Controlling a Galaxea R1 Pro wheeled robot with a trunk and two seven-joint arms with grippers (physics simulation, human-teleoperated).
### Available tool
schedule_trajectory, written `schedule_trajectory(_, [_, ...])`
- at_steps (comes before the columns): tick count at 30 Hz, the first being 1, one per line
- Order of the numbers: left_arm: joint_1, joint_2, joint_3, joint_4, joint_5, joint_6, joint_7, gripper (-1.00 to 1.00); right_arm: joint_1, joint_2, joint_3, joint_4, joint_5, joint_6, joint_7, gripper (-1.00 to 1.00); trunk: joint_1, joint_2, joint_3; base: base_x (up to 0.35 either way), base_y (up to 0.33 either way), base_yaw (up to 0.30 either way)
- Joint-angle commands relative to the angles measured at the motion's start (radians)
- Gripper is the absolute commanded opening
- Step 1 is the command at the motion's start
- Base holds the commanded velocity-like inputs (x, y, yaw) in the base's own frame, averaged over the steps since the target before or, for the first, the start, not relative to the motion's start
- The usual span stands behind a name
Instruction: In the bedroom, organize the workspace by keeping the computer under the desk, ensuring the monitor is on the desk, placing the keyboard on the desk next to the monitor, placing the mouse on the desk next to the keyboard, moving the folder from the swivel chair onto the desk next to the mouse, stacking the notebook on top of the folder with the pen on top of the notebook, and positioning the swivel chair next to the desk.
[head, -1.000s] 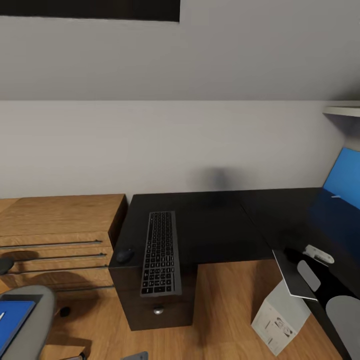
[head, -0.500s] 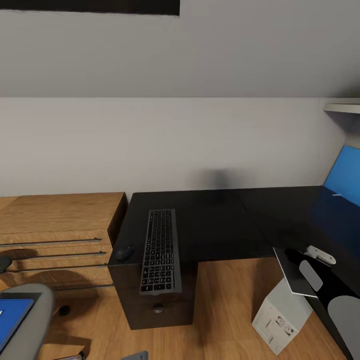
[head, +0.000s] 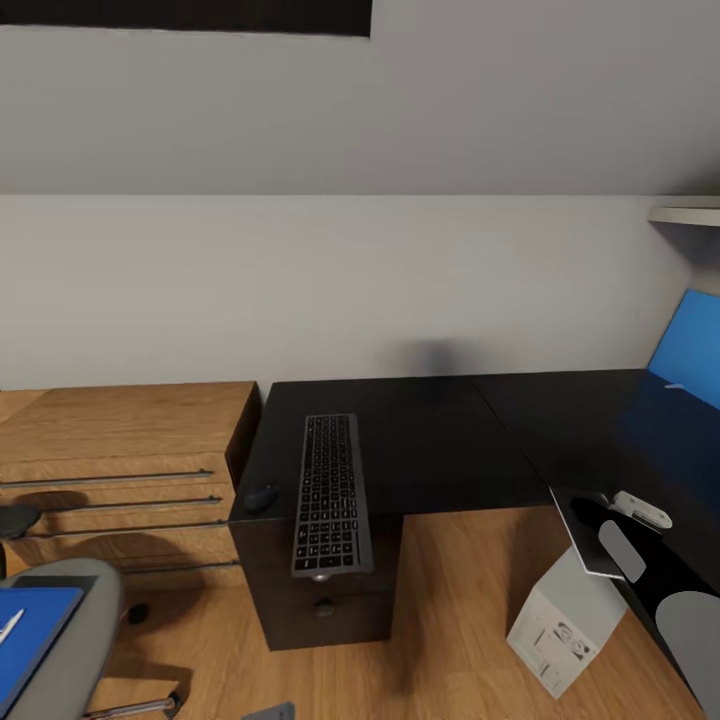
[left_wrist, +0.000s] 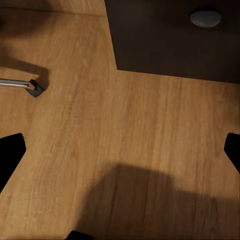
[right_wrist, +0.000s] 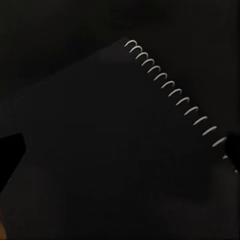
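Far left, the grey-upholstered swivel chair (head: 70, 630) stood off from the desk on the plank floor, not yet pushed in. It carried the flat bright blue folder (head: 35, 635), with what looked like the thin white pen (head: 8, 626) lying on top, so we judged both were waiting to be moved. The left gripper (left_wrist: 120, 152) hung over bare wood floor (left_wrist: 125, 125) near a chrome chair leg (left_wrist: 17, 84) and the black drawer front with its round silver knob (left_wrist: 205, 18). Its jaws were spread wide with nothing between them, probably parked. Next came the low oak drawer unit (head: 120, 430), then the long black-topped L-shaped desk (head: 440, 440). The small dark oval mouse (head: 262, 497) sat just beside the long black keyboard (head: 332, 492), near the front edge. The keyboard's near end slightly overhung the edge, so it could slip. Under the right wing, the boxy grey-white computer tower (head: 565, 625) stood on the floor where the task wants it. Above it, the thin dark-covered notebook (head: 580, 530) lay on the desk with a pale edge and one corner past the rim. The right gripper (right_wrist: 120, 155) hovered right over its matte black cover and white spiral binding (right_wrist: 172, 92), jaws fully apart and gripping nothing, likely lining up a pick. Far right, the monitor with its blue screen.
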Motion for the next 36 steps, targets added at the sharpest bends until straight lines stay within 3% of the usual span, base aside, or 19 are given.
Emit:
schedule_trajectory(1, [-0.001,0.001,-0.007,0.000,0.010,-0.007,0.006,1.00,0.000,0.000,0.000,-0.003,-0.007,0.005,-0.005,1.00,0.000,-0.001,-0.001,-0.032,0.026,0.000])
schedule_trajectory(14, [-0.001,0.001,-0.007,0.000,0.011,-0.007,0.005,1.00,0.000,0.000,0.000,-0.003,-0.007,0.005,-0.004,1.00,0.000,-0.001,-0.001,-0.003,0.083,0.000])
schedule_trajectory(36, [-0.001,-0.001,-0.007,0.009,0.011,-0.007,0.004,1.00,0.000,0.000,0.000,-0.007,-0.006,-0.005,-0.006,1.00,0.000,-0.001,-0.001,0.052,-0.007,0.000])
